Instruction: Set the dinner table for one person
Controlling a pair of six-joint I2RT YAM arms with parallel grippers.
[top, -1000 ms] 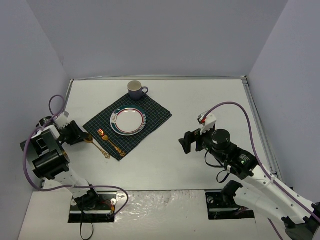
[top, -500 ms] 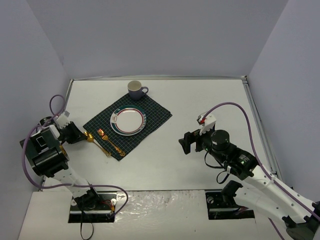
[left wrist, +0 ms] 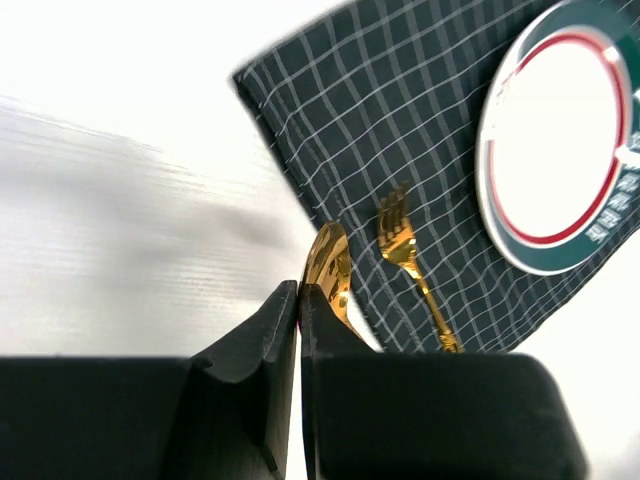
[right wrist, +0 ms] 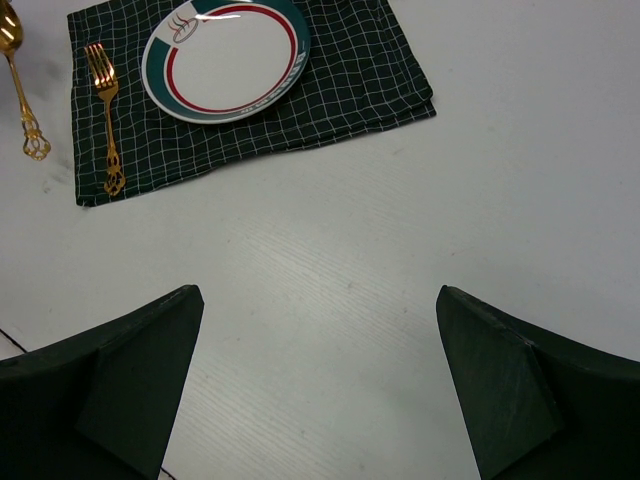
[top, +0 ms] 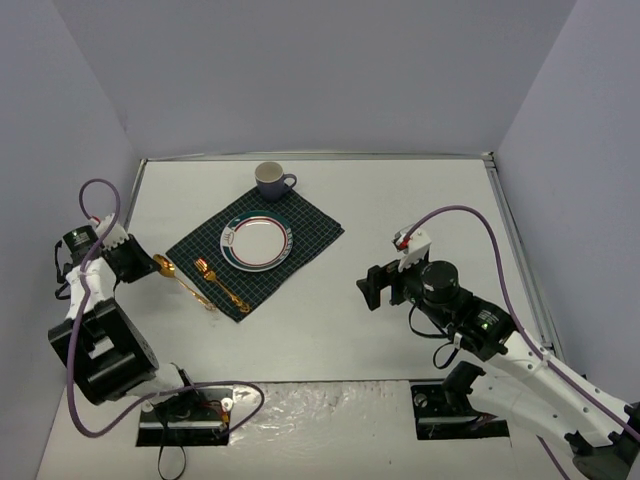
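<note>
**Left gripper shut at the spoon's bowl, right gripper spread and empty**

In the left wrist view, the left gripper (left wrist: 299,300) hides most of the spoon (left wrist: 328,265). Only the gold bowl shows, right at the fingertips, and the handle runs down behind one finger. The jaws are closed to a hairline. They hold the spoon by its bowl. That view also cuts off the fork (left wrist: 408,262) low on its handle and the plate (left wrist: 560,140) at the frame's right side, and the bare surface on its left is blurred. In the right wrist view, the frame's top left corner clips the spoon's bowl.

The worktop (top: 420,190) lies under both arms. The left gripper is low over it, close to its left edge. The right gripper (right wrist: 318,295) hangs above its right half, toward the near edge, with its fingers wide apart and holding nothing.

The checked cloth (top: 315,228) lies skewed on the left half. It carries the plate and, nearer the left edge, the fork. The spoon is held above bare worktop just beside the cloth's left side. A cup (top: 270,178) stands on the cloth's far corner, near the far edge.
</note>
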